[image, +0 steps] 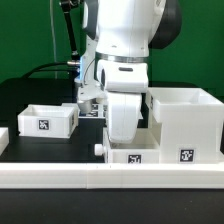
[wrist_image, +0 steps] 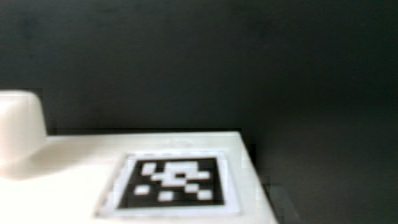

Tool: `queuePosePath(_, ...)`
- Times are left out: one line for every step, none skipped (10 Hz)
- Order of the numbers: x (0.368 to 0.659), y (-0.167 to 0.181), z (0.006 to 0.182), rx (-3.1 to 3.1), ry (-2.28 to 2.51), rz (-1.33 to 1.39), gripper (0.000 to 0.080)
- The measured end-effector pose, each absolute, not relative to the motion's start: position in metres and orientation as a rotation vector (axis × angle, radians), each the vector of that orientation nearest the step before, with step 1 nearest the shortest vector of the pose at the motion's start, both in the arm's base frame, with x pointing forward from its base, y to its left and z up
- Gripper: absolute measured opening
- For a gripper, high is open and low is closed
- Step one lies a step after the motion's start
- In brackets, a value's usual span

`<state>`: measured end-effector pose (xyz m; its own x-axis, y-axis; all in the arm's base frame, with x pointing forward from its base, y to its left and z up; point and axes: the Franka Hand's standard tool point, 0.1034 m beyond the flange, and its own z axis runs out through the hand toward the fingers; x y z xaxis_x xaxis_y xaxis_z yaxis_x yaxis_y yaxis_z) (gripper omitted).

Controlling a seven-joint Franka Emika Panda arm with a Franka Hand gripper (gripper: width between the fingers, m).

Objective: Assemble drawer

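The drawer's large white boxy housing (image: 186,124) stands at the exterior view's right, a tag on its front. One open-top tray (image: 45,119) sits at the exterior view's left. A second tray (image: 132,157), tagged and with a small knob (image: 100,150), lies to the left of the housing, right under my gripper (image: 122,142). The gripper hangs low over it and its fingertips are hidden behind the white hand. The wrist view shows a white tagged face (wrist_image: 175,182) and a rounded white knob (wrist_image: 18,130) very close, with no fingers in sight.
The long white border rail (image: 100,180) runs along the front edge. The table top is black (wrist_image: 267,60). Cables (image: 72,70) hang behind the arm at the back.
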<state>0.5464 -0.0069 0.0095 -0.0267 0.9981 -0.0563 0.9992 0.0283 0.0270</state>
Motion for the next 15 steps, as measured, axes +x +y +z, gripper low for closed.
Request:
queuePosePath(0.546, -0.007, 0.01, 2.15, 2.21, -0.034, 0.0042)
queuePosePath(0.546, -0.007, 0.01, 2.151, 2.21, -0.034, 0.0042)
queuePosePath(0.547, -0.007, 0.009, 2.152, 2.208, -0.034, 0.0042)
queuePosePath(0.547, -0.004, 0.009, 2.164, 2.197, -0.032, 0.0042)
queuePosePath(0.548, -0.002, 0.008, 2.168, 2.193, -0.032, 0.0042)
queuePosePath(0.548, -0.001, 0.008, 2.183, 2.179, -0.034, 0.0042)
queuePosePath(0.546, 0.001, 0.007, 2.206, 2.161, -0.042, 0.0042)
queuePosePath(0.546, 0.003, 0.007, 2.228, 2.144, -0.053, 0.0042)
queuePosePath(0.545, 0.003, 0.007, 2.228, 2.145, -0.06, 0.0042)
queuePosePath(0.546, 0.002, 0.007, 2.23, 2.142, -0.058, 0.0042)
queuePosePath(0.546, 0.001, 0.007, 2.233, 2.14, -0.058, 0.0042)
queuePosePath(0.546, 0.001, 0.007, 2.233, 2.14, -0.058, 0.0042)
queuePosePath(0.546, 0.001, 0.007, 2.225, 2.147, -0.059, 0.0042)
queuePosePath(0.547, 0.0, 0.007, 2.178, 2.183, -0.062, 0.0042)
queuePosePath(0.548, 0.004, 0.008, 2.126, 2.221, -0.08, 0.0042)
